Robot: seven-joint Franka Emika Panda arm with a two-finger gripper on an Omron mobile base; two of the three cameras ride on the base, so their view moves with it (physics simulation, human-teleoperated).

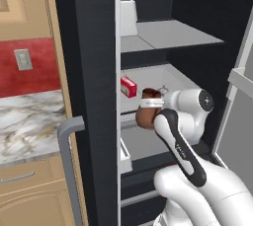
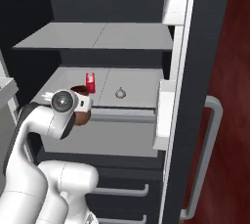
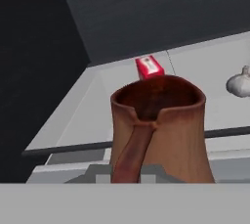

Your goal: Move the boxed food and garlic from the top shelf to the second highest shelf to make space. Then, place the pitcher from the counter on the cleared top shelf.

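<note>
Since box (image 2: 90,82) and garlic (image 2: 120,92) lie on the lower shelf (image 2: 141,88), the pitcher (image 3: 158,127) is held clamped in the gripper (image 1: 150,104) for the top shelf (image 2: 97,37).

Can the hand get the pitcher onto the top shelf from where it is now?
Probably yes: the hand grips the pitcher below the top shelf, whose visible surface looks bare.

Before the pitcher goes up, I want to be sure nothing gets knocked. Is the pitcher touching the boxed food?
Apart. In the right base view the pitcher hangs in front of the shelf edge, with the boxed food farther back on the shelf.
</note>
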